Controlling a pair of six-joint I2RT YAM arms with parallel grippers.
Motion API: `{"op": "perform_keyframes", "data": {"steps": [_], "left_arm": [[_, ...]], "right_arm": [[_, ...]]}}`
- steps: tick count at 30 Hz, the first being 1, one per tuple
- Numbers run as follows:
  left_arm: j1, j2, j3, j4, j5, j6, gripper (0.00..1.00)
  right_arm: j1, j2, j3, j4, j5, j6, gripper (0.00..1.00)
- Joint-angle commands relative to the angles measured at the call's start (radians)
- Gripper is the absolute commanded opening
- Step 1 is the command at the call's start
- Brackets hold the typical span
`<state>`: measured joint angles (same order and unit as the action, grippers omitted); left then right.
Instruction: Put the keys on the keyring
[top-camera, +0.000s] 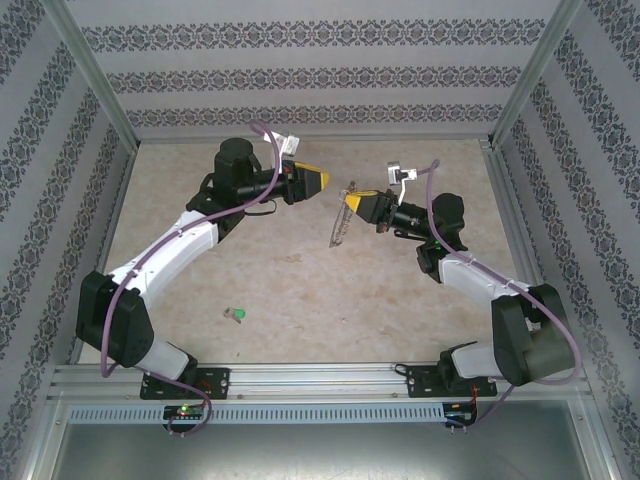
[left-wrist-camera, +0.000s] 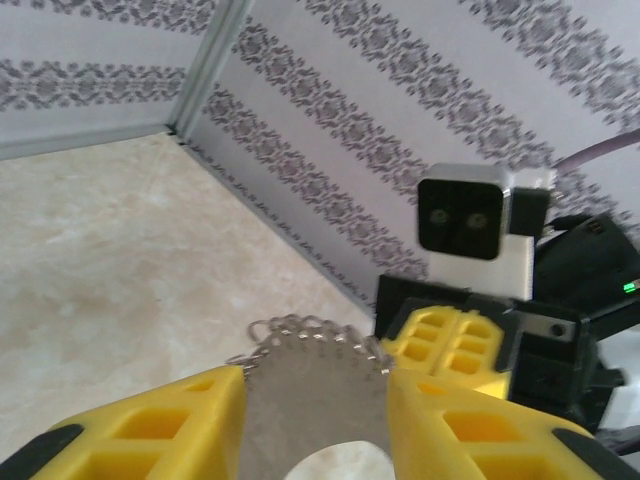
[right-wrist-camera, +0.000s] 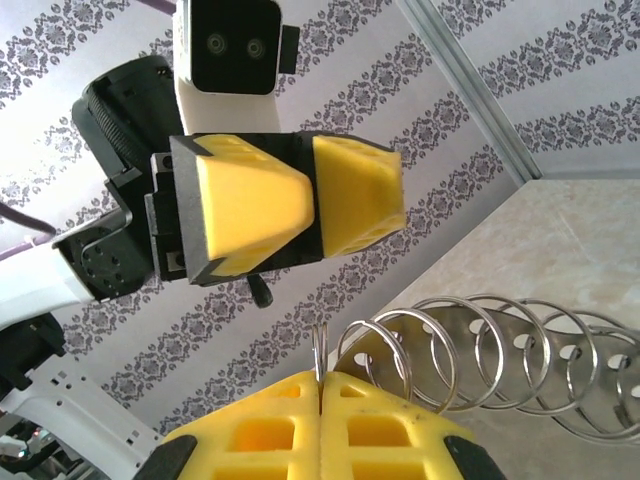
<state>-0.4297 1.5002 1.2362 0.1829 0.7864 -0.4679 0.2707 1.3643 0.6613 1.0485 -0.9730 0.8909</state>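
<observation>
Seen from the top camera, the tiny key with a bright green head and short silvery blade lay flat on the beige marbled table. It was in the near left part, well apart from both grippers. The same view showed the right gripper raised over the middle of the table. The large thin grey keyring fringed with small silvery loops hung down from its tips, edge-on like a short chain. The right wrist camera gave what the top one could not. There, the two yellow fingers were pressed together on one thin wire loop of the keyring, and the other loops spread to the right in a row. It showed also the left gripper facing it, near the ring but not touching it. In the left wrist view, the yellow fingers of the left gripper stood apart, and the keyring showed through the gap beyond them, in front of the right gripper. Open table lay all around the key and toward the far edge. The patterned walls closed three sides, and a metal rail ran along the near edge.
</observation>
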Motion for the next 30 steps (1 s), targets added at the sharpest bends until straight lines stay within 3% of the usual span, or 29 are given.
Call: {"op": "perform_keyframes", "data": {"steps": [1, 5, 30], "left_arm": [[0.0, 0.01, -0.027, 0.23, 0.091, -0.161, 0.4], [-0.005, 0.015, -0.059, 0.341, 0.133, -0.23, 0.4], [-0.09, 0.094, -0.046, 0.39, 0.145, -0.249, 0.38]], "right_arm": [[-0.007, -0.032, 0.04, 0.082, 0.033, -0.023, 0.0], [-0.008, -0.033, 0.044, 0.089, 0.06, -0.02, 0.0], [-0.008, -0.018, 0.061, 0.145, 0.1, 0.022, 0.0]]}}
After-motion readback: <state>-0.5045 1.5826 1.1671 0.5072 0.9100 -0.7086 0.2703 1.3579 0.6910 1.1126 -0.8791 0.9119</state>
